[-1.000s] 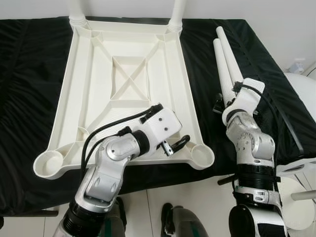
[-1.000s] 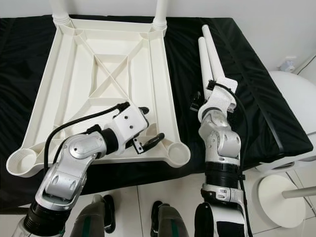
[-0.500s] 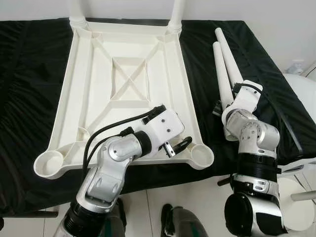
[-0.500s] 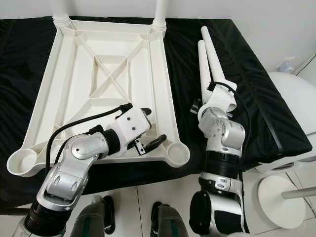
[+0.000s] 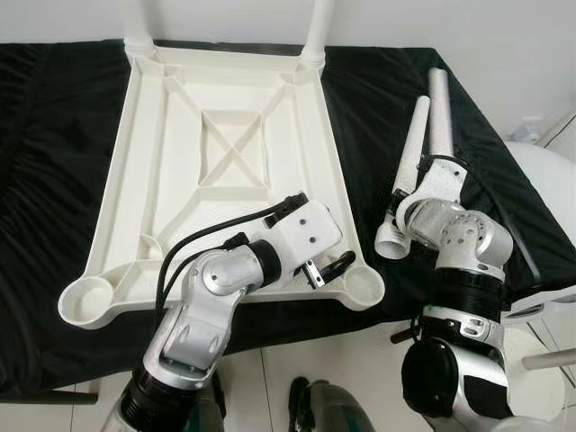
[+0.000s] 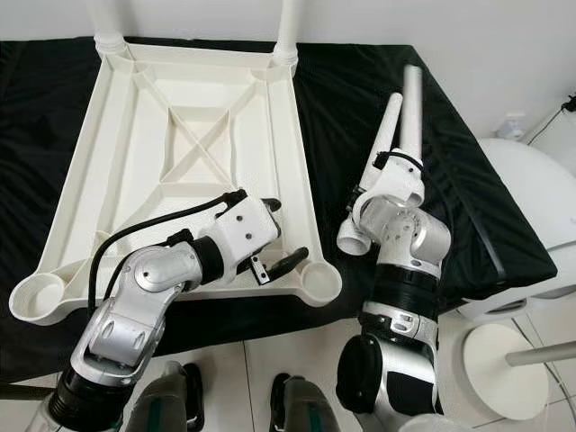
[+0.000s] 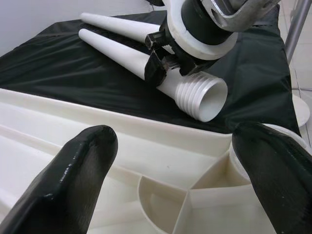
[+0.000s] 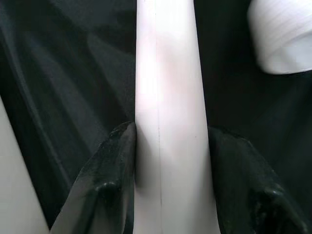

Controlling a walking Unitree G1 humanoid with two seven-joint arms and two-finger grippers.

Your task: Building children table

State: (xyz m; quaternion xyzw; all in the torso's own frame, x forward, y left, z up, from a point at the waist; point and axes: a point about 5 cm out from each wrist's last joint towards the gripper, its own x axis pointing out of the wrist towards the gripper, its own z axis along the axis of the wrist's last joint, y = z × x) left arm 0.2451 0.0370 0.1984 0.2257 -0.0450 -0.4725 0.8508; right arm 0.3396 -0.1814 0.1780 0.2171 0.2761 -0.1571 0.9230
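Right hand (image 8: 165, 161) clamped on a white leg (image 5: 409, 175), second leg (image 5: 438, 112) beside. Left hand (image 5: 331, 268) wide apart over upturned tabletop (image 5: 135, 180) corner socket (image 5: 363, 284) on black bench (image 5: 54, 117).

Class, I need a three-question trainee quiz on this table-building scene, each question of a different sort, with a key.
1. True or false: the right gripper is shut on a white tapered plastic table leg.
2. Multiple choice: the left gripper, its fingers apart, is over which part of the upturned white plastic tabletop?
A. a far corner with a leg fitted
B. the central crossed ribs
C. the near edge beside the empty round corner socket
3. Fill the gap: the threaded open end of the held leg points toward the ____ gripper.

Key: 1 true; 2 C; 3 left.
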